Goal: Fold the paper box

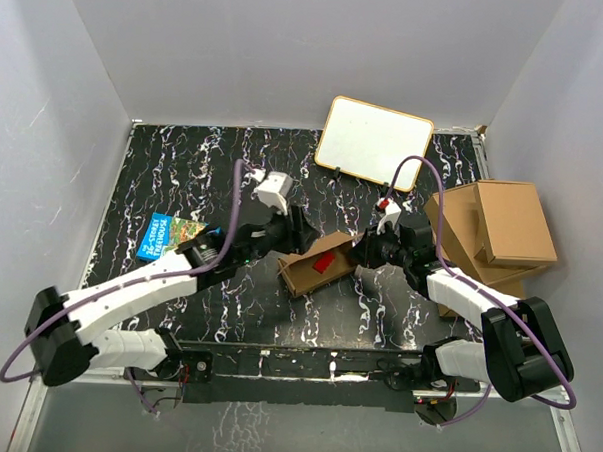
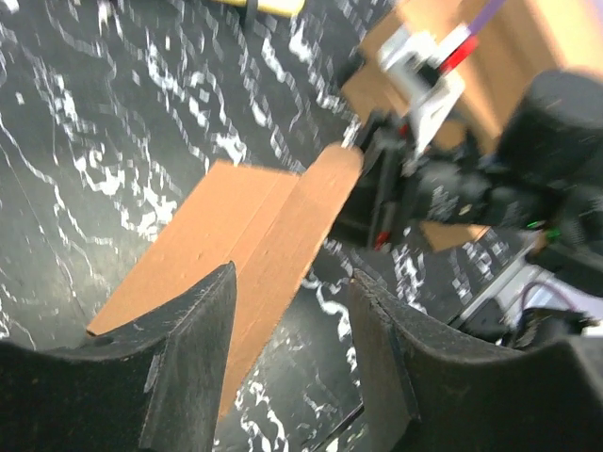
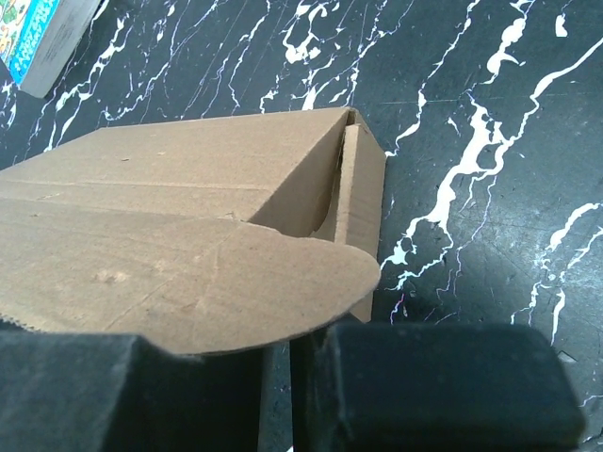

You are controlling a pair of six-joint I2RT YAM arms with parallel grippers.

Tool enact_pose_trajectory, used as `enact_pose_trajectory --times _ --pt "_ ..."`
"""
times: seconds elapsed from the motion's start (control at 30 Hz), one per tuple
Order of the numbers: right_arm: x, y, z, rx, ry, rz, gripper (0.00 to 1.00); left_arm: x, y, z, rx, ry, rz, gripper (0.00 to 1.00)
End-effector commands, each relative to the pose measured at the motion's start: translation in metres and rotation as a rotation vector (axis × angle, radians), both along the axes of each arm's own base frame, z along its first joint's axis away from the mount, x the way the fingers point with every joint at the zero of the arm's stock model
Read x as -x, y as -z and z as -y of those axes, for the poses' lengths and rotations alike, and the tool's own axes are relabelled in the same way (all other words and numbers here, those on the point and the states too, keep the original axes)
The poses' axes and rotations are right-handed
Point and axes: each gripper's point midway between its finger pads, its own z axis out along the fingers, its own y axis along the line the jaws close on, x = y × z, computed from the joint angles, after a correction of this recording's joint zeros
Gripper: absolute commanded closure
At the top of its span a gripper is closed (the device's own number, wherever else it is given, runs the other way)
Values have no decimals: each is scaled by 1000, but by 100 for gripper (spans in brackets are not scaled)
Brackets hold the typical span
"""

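Observation:
The paper box (image 1: 320, 263) is a small, shallow brown cardboard tray in the middle of the black marbled table, with a red patch (image 1: 325, 261) showing inside it. My left gripper (image 1: 299, 232) is at its left end. In the left wrist view this gripper (image 2: 292, 315) is open, its left finger (image 2: 188, 358) overlaps the box (image 2: 250, 235) edge, and a strip of the box's flap and some table show between the jaws. My right gripper (image 1: 363, 251) is at the right end. Its jaws (image 3: 276, 363) stand shut, and a rounded flap (image 3: 236, 282) of the box (image 3: 188, 169) lies over the fingertips.
A whiteboard (image 1: 373, 141) leans at the back. A pile of larger cardboard boxes (image 1: 497, 230) fills the right side. A blue picture book (image 1: 169, 235) lies at the left, and its corner (image 3: 38, 28) shows in the right wrist view. White walls enclose the table.

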Motion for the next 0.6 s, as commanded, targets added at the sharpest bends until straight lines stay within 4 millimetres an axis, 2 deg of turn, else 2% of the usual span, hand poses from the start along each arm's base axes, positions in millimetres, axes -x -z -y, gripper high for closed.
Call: enact_pose_trajectory --times 0.0,0.1,0.2,0.57 --pt "-1 -11 -1 -26 -10 36 84 0 39 14 -52 44 -111 53" --pt "-2 -16 -1 -27 -11 51 79 -2 63 15 -44 41 -171 55" --pt "-3 -21 0 -29 -13 59 72 0 77 17 -27 49 -210 56" --pt "-7 -39 11 39 -76 144 46 -2 104 12 -42 39 -270 57"
